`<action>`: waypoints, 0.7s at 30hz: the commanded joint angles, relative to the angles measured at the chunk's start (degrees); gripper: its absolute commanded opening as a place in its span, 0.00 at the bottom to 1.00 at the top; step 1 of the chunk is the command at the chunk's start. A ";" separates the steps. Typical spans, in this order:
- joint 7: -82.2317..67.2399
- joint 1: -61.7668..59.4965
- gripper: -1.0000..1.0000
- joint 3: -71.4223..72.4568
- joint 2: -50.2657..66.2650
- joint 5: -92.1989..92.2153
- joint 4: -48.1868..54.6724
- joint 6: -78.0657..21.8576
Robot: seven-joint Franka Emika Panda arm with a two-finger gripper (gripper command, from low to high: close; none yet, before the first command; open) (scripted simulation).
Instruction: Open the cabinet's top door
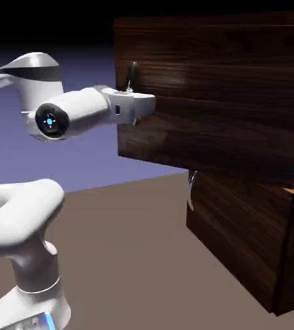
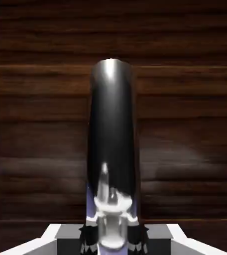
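The gripper [image 2: 113,239] clamps the top door [image 1: 227,97] handle [image 2: 111,129] between its 2 fingertips [image 2: 71,232].

The open upper door [image 1: 214,97] is blocking the space beyond it, its upright handle [image 2: 111,129] jutting between the fingers [image 2: 158,231]. Free air is lying beneath the door, left of the lower door [image 1: 240,225] in the exterior view.

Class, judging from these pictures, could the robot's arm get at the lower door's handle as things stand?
Probably not straight away: the end effector is closed on the top door's handle, so it would likely have to let go first. The lower handle itself shows below the swung-out top door.
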 commanded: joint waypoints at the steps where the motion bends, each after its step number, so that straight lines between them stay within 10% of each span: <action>1: -0.40 0.03 0.00 -2.07 0.52 -1.83 0.18 -1.27; 21: -10.97 14.99 0.00 -43.61 25.22 -35.78 21.88 -31.98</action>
